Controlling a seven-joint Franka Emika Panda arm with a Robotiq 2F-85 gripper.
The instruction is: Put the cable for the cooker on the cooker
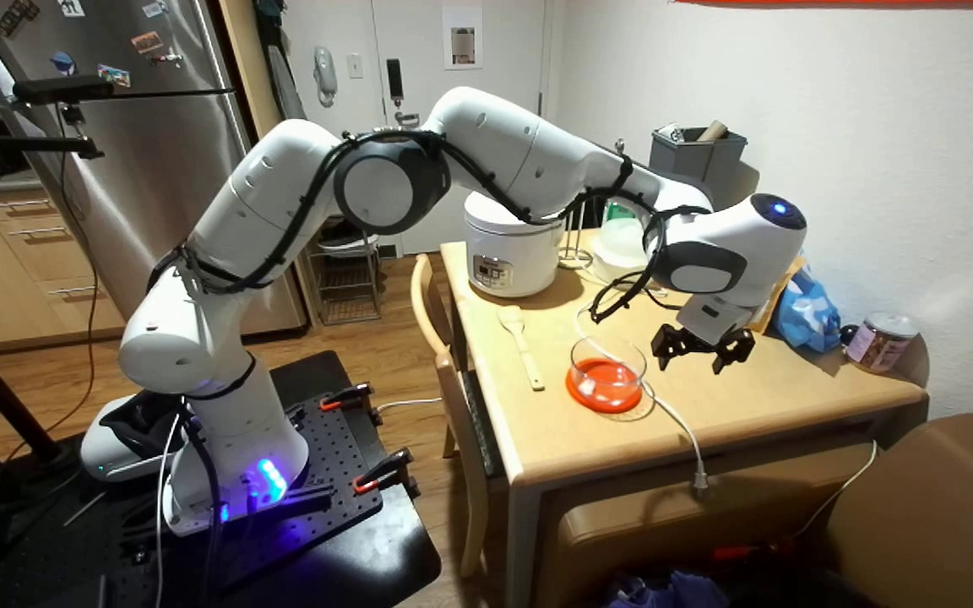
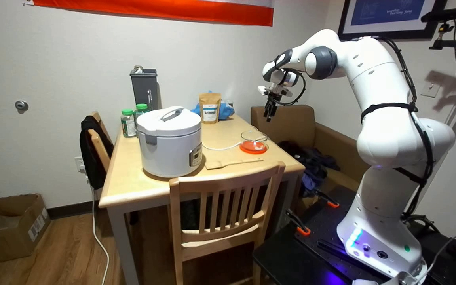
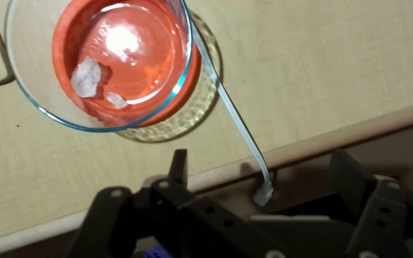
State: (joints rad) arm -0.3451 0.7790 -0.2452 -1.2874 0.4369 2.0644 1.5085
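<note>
The white cooker [image 1: 513, 253] stands with its lid down at one end of the table; an exterior view shows the cooker [image 2: 170, 152] nearest the camera. A thin whitish cable [image 3: 246, 135] runs past the glass bowl and over the table's edge. Its plug [image 1: 700, 482] dangles just below that edge. My gripper [image 1: 690, 365] is above the table near the same edge, jaws wide apart and holding nothing. In the wrist view the plug [image 3: 264, 193] appears between the two fingers of the gripper [image 3: 260, 154], apart from both; the height gap cannot be judged.
A glass bowl [image 3: 127, 82] with an orange base sits beside the cable. A wooden spatula [image 1: 524, 350] lies between bowl and cooker. A blue bag [image 1: 807, 312] and a jar [image 1: 879, 342] stand by the wall. A chair [image 2: 228, 182] and a brown sofa [image 1: 647, 523] border the table.
</note>
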